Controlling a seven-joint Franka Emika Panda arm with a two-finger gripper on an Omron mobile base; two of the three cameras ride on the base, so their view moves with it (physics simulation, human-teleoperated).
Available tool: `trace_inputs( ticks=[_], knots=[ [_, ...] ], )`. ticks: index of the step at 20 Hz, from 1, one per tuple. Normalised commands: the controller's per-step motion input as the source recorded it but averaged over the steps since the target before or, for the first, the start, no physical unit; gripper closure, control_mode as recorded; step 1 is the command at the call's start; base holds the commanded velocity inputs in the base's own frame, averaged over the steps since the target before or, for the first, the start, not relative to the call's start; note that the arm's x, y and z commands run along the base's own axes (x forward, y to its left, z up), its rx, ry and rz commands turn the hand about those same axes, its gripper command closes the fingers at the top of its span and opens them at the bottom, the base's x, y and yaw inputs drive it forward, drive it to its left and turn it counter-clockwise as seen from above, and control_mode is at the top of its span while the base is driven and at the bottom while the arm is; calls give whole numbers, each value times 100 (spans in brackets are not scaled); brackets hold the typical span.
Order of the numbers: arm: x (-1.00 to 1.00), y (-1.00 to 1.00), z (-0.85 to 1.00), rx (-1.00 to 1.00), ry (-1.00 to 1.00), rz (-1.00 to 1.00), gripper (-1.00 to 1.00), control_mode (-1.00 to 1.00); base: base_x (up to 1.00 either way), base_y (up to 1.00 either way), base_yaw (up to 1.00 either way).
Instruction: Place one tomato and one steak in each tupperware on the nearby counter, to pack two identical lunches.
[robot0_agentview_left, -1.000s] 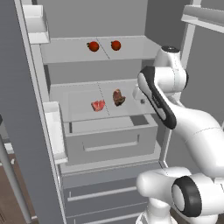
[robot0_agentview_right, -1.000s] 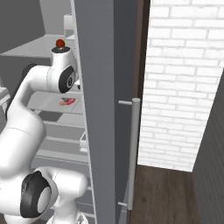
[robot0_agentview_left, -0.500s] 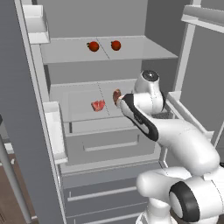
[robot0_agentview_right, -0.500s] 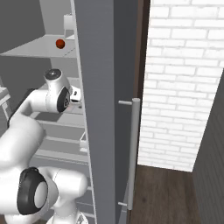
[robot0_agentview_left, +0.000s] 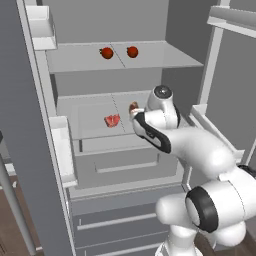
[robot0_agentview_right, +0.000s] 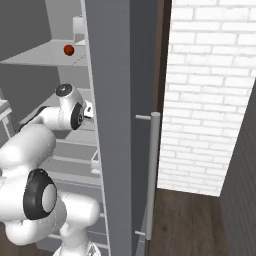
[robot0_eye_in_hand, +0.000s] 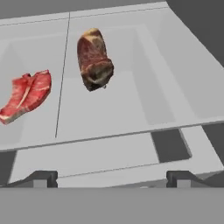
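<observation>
- Fingers (robot0_eye_in_hand: 112, 178) are spread wide with nothing between them; the two dark tips are seen at the bottom of the hand view, apart from both cuts of meat.
- Two steaks lie on the middle fridge shelf (robot0_agentview_left: 90, 112). The darker browned steak (robot0_eye_in_hand: 94, 59) lies ahead of the fingers, slightly left of centre; the red raw steak (robot0_eye_in_hand: 26, 94) lies well to its left, near the frame edge.
- Two tomatoes (robot0_agentview_left: 107, 52) (robot0_agentview_left: 132, 51) rest on the upper shelf (robot0_agentview_left: 165, 57), near each other and well apart from the hand.
- Long axis of the browned steak is seen running away from the camera, top end leaning slightly left; the blunt, thicker end points toward the fingers. The red steak's long axis runs diagonally, lower-left to upper-right, in the hand view.
- Risk, judged: the browned steak sits off the finger midline, so a straight advance could catch it with one finger only and push it toward the back of the shelf.
- Risk, judged: closing along the long axis instead of across it may exceed the finger span; the cut could slip out or pivot.
- Risk, judged: the shelf's front lip (robot0_eye_in_hand: 131, 151) lies between fingers and meat; a low approach could strike it.
- Risk, judged: the arm's elbow is close to the fridge's right wall (robot0_agentview_left: 187, 65) in the left base view; withdrawal may graze it.
</observation>
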Motion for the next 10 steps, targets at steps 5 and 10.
trace_inputs(
  ticks=[5,10],
  knots=[
    [54,0,-8,9,1,-4,-100,-100,0,0,0],
    [49,0,-20,1,6,0,-100,-100,0,0,0]
  ],
)
